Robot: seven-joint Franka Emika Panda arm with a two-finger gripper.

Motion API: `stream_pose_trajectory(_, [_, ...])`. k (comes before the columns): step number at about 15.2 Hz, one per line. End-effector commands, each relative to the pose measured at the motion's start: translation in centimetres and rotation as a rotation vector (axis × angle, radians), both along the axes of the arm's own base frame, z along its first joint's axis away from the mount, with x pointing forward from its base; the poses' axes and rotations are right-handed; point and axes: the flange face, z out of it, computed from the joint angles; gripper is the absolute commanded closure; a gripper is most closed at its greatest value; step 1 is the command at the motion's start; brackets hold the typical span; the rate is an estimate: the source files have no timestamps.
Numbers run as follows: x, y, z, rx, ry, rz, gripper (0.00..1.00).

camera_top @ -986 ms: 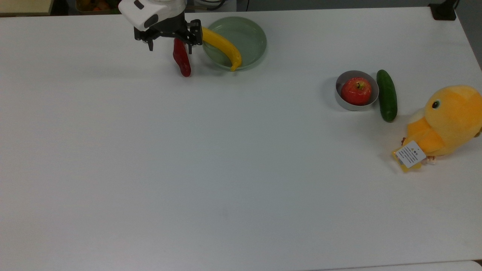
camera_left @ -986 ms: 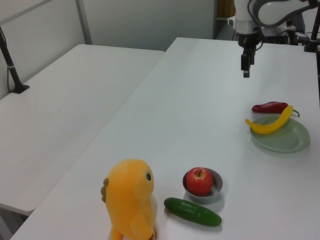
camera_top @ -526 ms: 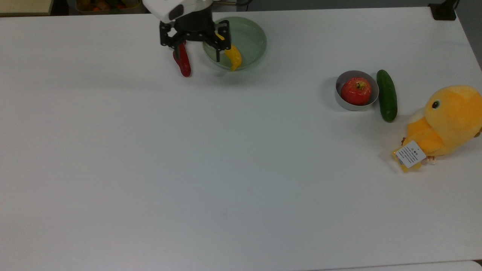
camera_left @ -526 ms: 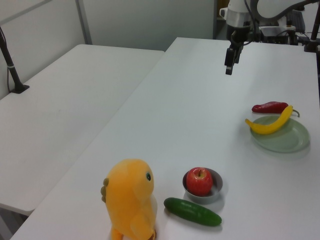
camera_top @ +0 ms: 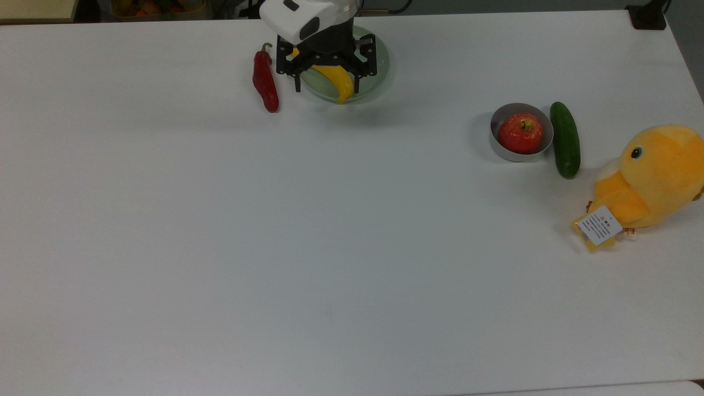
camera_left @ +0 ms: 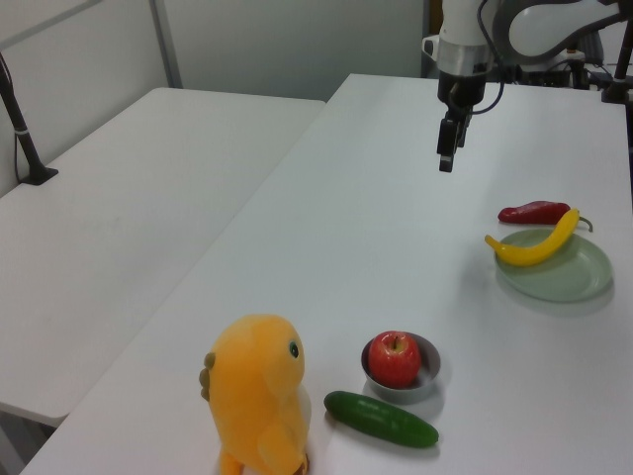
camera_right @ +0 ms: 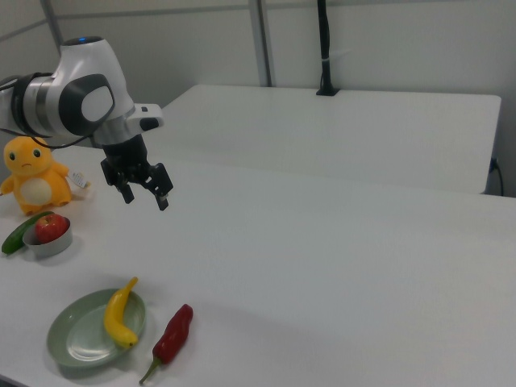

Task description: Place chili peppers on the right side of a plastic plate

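Overhead, the gripper (camera_right: pixel 145 192) hangs empty, fingers spread wide, pointing down above the plastic plate (camera_right: pixel 74 340).

Top view: the gripper (camera_top: pixel 328 82), jaws spread, hangs over the plastic plate (camera_top: pixel 381 71), on which a banana (camera_top: pixel 336 81) lies between the jaws. The chili pepper (camera_top: pixel 264 81) lies on the table (camera_top: pixel 308 231) just outside the top view's left jaw, beside the plate. A bowl (camera_top: pixel 509 152) holding an apple (camera_top: pixel 520 133), with a cucumber (camera_top: pixel 565 139) alongside, sits well to the top view's right of the jaws.

Lab: bare white tables (camera_right: pixel 339 242), grey partition walls (camera_right: pixel 387 40).
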Motion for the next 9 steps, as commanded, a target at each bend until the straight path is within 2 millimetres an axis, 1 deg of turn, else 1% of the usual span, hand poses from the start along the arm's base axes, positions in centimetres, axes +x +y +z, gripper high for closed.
stream_pose_trajectory(1, [0.3, 0.5, 0.0, 0.019, -0.011, -0.018, 0.0])
stream_pose_trajectory(6, [-0.1, 0.2, 1.0, 0.06, -0.019, -0.043, 0.0])
stream_pose_trajectory(9, [-0.1, -0.5, 1.2, 0.06, -0.022, -0.042, 0.0])
